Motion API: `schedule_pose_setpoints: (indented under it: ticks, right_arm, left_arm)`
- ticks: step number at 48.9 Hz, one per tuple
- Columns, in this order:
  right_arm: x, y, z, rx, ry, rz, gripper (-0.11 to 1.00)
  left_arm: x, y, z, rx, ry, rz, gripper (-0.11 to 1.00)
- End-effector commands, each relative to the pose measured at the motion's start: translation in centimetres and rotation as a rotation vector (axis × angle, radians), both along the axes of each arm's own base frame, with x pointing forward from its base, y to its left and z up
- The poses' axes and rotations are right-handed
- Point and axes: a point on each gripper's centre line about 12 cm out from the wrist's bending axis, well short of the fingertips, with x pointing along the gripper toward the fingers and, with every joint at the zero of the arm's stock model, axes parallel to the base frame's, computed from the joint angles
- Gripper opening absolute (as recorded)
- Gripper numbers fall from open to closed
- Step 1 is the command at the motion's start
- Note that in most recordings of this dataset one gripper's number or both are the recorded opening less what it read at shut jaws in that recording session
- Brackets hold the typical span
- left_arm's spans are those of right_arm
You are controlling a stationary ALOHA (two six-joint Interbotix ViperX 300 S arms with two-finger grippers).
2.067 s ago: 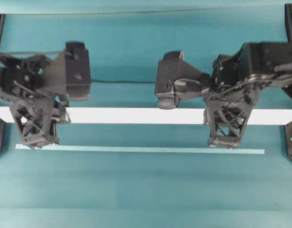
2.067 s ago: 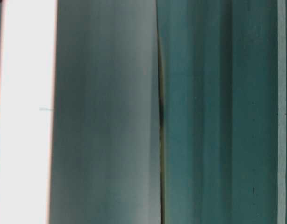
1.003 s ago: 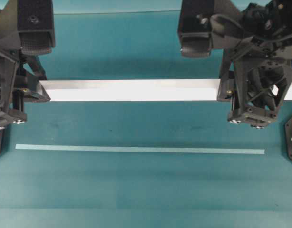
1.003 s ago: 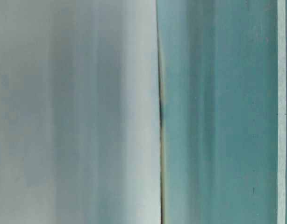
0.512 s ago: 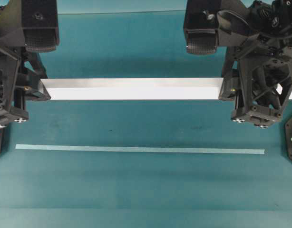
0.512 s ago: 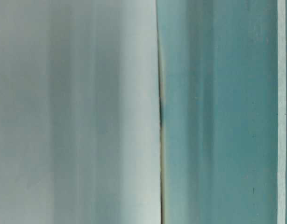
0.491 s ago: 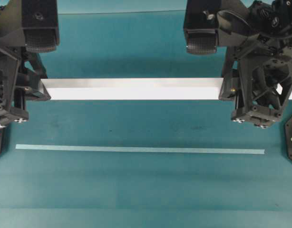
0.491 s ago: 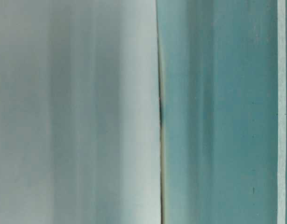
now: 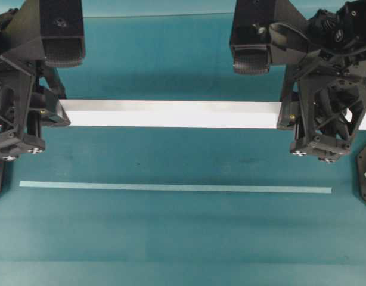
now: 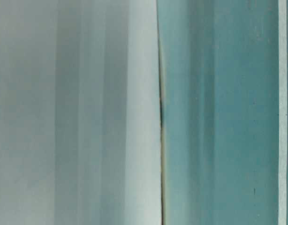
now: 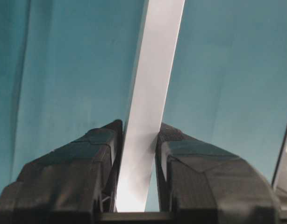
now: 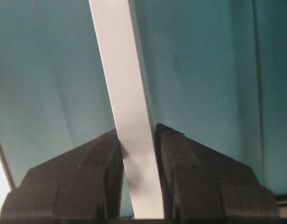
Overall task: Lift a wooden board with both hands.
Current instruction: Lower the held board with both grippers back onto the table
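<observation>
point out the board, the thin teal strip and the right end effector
board (image 9: 171, 113), overhead view, middle of its white top face
strip (image 9: 171, 187), overhead view, midway along its length
right end effector (image 12: 136, 172), right wrist view, between the fingertips clamped on the board

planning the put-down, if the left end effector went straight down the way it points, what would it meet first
Likely only the teal table: the left end effector points at it, shut on the wooden board. Depth is unclear.
</observation>
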Motion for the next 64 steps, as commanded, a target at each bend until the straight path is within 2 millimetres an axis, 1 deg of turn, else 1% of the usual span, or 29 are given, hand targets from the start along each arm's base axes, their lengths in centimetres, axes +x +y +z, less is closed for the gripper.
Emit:
schedule_pose_setpoints:
  ticks: [1, 7, 12, 14, 19, 27, 33, 38, 48, 60, 64]
  right_arm:
    - [0.0, -0.1, 0.1, 0.014, -0.015, -0.041, 0.21]
    - [0.3, -0.2, -1.4, 0.01, 0.027, -0.036, 0.21]
    - [0.5, -0.2, -3.4, 0.008, 0.079, -0.03, 0.21]
    - [0.6, -0.2, -4.6, 0.008, 0.108, -0.028, 0.21]
    - [0.8, -0.2, -7.2, 0.006, 0.141, -0.017, 0.21]
    - [1.4, -0.2, -10.8, 0.0, 0.122, 0.007, 0.21]
    - [1.5, -0.2, -13.8, 0.0, 0.14, 0.009, 0.21]
    - [1.5, -0.2, -15.7, 0.0, 0.148, 0.006, 0.21]
    - [1.7, -0.1, -19.2, -0.001, 0.119, 0.007, 0.21]
    - [2.2, 0.1, -23.4, -0.006, 0.143, 0.032, 0.21]
    - [2.5, 0.2, -24.2, -0.01, 0.146, 0.055, 0.21]
  left_arm:
    - [-0.3, 0.6, 0.7, -0.003, -0.027, 0.038, 0.17]
    - [-0.1, 0.6, -0.5, -0.004, 0.0, 0.038, 0.17]
    - [0.5, 0.7, -2.6, -0.004, 0.009, 0.038, 0.17]
    - [0.8, 0.7, -3.5, -0.005, 0.004, 0.04, 0.17]
    - [0.9, 0.7, -6.1, -0.008, 0.025, 0.045, 0.17]
    - [0.6, 0.6, -11.5, -0.009, 0.097, 0.043, 0.17]
    - [0.4, 0.8, -14.2, -0.008, 0.11, 0.043, 0.17]
    - [0.5, 1.0, -16.2, -0.005, 0.088, 0.046, 0.17]
    - [-0.1, 1.4, -19.9, -0.006, 0.092, 0.06, 0.17]
    - [-1.1, 1.5, -23.1, -0.011, 0.126, 0.07, 0.17]
    - [-1.1, 1.5, -23.8, -0.013, 0.106, 0.073, 0.17]
